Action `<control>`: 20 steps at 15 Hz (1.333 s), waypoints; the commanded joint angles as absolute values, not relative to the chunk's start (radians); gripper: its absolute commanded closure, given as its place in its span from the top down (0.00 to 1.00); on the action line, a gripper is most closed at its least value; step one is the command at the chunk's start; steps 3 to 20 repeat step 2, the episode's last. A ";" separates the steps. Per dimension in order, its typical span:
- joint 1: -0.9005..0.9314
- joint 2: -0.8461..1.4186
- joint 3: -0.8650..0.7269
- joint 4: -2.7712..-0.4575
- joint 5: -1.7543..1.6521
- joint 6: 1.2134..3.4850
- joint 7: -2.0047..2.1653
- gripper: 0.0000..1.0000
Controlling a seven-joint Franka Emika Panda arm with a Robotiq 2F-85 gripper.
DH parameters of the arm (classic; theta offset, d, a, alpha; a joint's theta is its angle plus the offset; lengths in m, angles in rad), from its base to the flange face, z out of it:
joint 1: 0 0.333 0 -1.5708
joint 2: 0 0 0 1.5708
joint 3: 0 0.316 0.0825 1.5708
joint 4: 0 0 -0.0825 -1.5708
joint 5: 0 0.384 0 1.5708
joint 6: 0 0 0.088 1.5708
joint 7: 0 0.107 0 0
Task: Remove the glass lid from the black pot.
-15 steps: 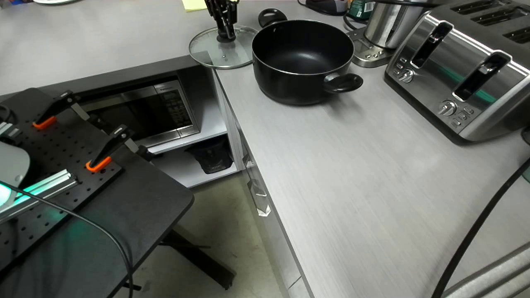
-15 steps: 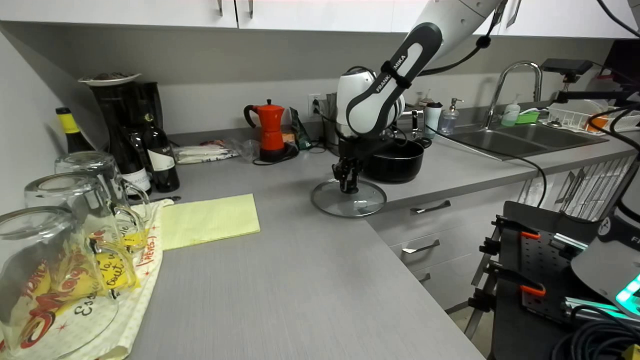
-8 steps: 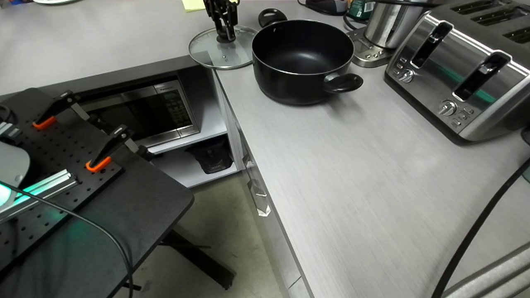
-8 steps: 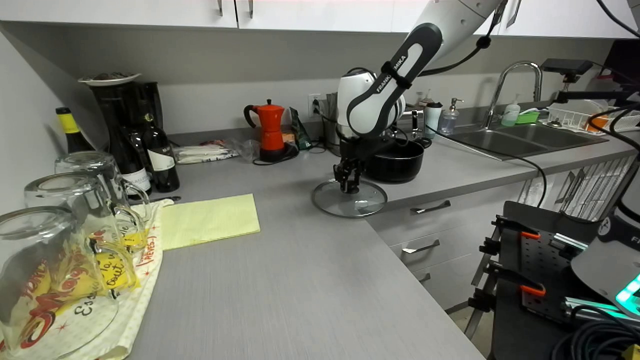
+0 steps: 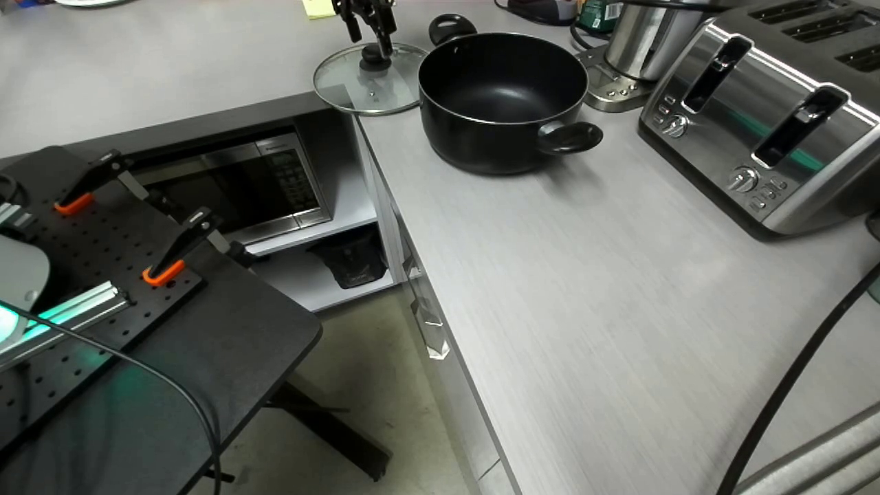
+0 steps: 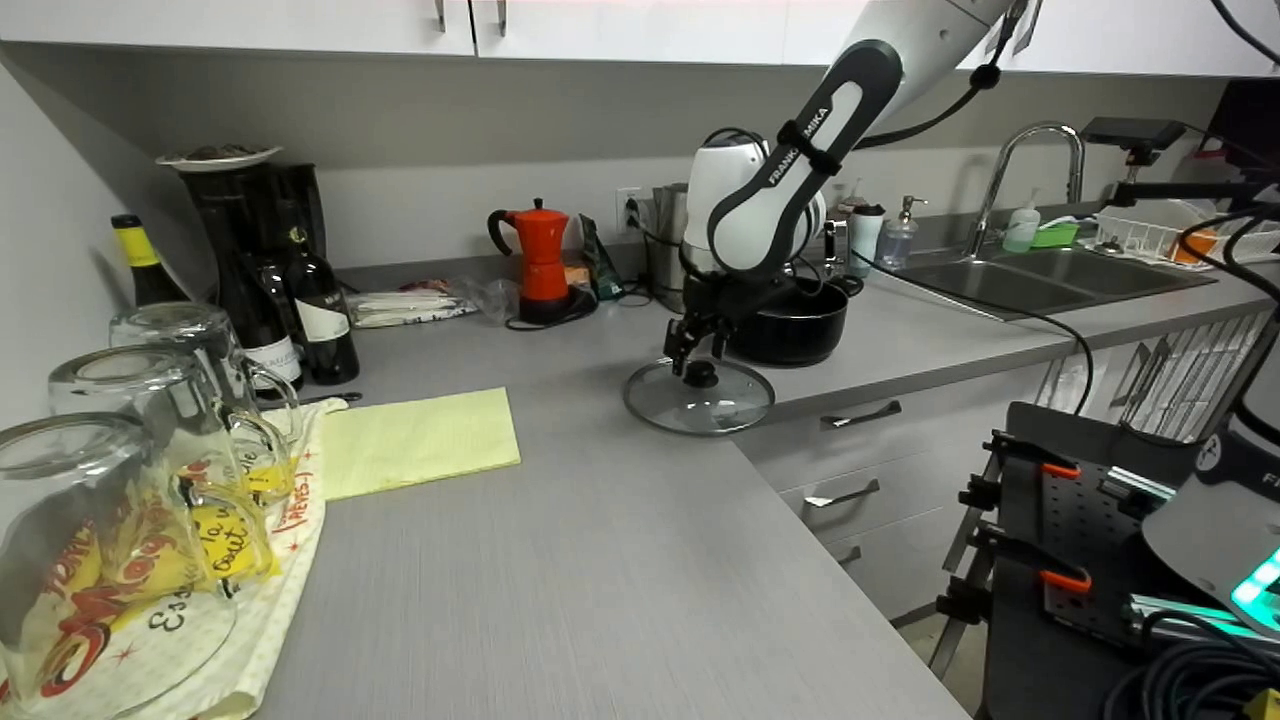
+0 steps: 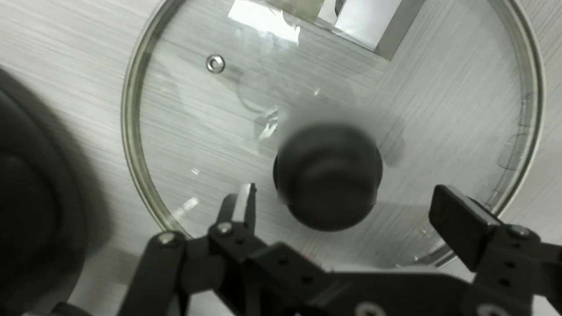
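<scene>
Black pot [image 5: 502,103], one: uncovered, on the counter [image 5: 584,275]. Glass lid [image 6: 705,408], one: flat, just beside the pot, a gap between in the wrist view, partly overhanging the counter's inner corner. Step in hand, as judged: withdrawal from the laid-down lid. Advised: rise straight, without closing, until clear of the knob [image 7: 329,180]; no sideways drift toward the pot, lest the lid slide. Gripper [image 7: 343,193]: spread, holding nothing, pointing mostly down, one finger on the knob's pot side, its fellow opposite. Arm [image 6: 780,190]: slanting down past the pot, in an exterior view.
</scene>
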State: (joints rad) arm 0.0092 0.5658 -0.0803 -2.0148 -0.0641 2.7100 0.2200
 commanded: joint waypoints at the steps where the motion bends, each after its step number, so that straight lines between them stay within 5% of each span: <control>1: -0.007 0.434 -0.053 -2.181 -0.042 2.821 0.138 1.00; 20: -0.015 0.400 -0.041 -2.224 -0.038 2.847 0.114 1.00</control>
